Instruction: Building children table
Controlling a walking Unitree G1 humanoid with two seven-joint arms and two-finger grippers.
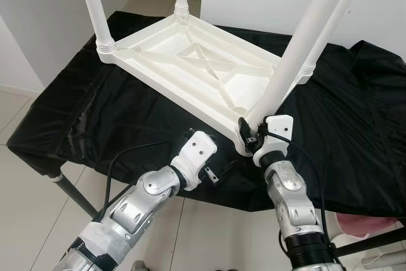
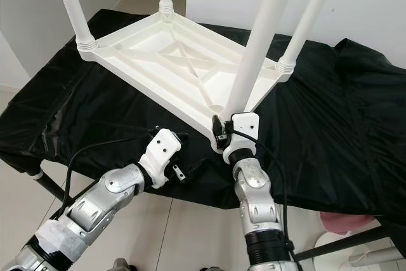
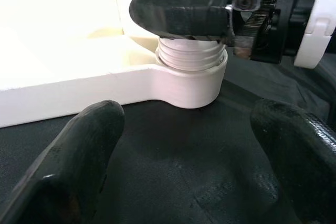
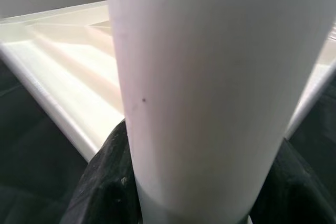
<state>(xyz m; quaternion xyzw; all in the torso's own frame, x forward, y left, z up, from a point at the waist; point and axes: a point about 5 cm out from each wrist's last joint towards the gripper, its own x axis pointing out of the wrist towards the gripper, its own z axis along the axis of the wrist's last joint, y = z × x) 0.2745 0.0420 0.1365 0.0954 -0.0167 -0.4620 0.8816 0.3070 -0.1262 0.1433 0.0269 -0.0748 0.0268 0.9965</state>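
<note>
A white plastic children's table lies upside down on a black cloth. Three legs stand in its far and side corners. My right gripper is shut on the base of the fourth leg, which leans in the near corner socket with its thread showing. In the right wrist view this leg sits between the black fingers. My left gripper is open well above the cloth, a short way in front of that corner, with nothing between its fingers.
The black cloth covers a folding table with dark metal legs, and its near edge runs right under my wrists. Pale tiled floor lies to the left. A pink object sits low on the right. White walls stand behind.
</note>
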